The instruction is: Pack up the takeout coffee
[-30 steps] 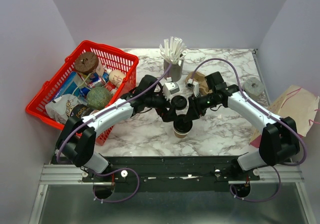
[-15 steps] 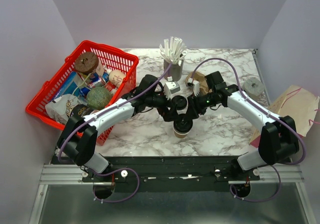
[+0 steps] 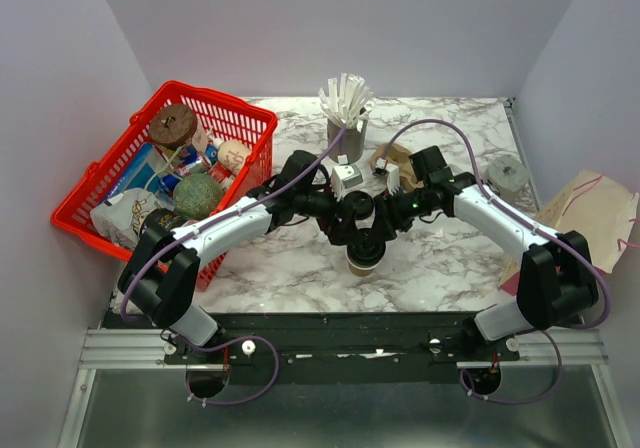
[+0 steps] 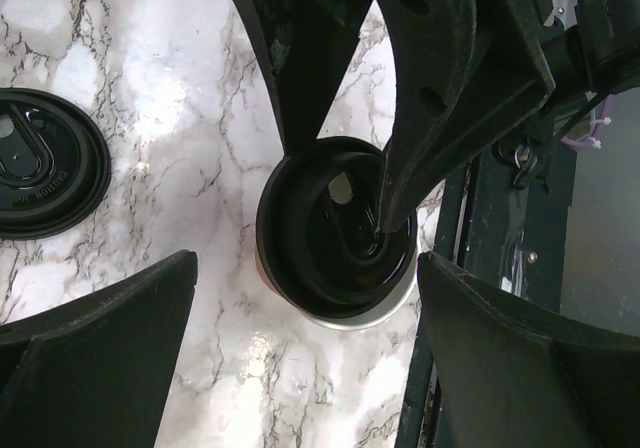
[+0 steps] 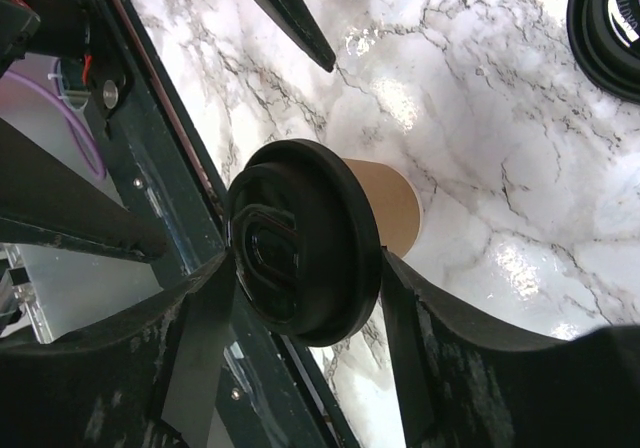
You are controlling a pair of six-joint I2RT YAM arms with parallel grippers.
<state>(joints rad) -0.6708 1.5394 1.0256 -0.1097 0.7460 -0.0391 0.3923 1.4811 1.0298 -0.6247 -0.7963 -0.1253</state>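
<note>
Releasing black lid (image 5: pixel 300 238) on cup (image 5: pixel 395 203) with right end effector (image 5: pixel 305 258); holding left end effector (image 4: pixel 305 263) open at cup's 10 o'clock.

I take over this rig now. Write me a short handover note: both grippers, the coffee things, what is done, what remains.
Left gripper: open, empty, above the paper cup.
Right gripper: opening at the black lid on that cup.
The cup stands on the table, near the front edge; a spare lid lies behind it.
Done: lid is on the cup; fully pressed or not, I cannot tell.
To do: pack the cup; it is not yet in the pulp carrier.
</note>
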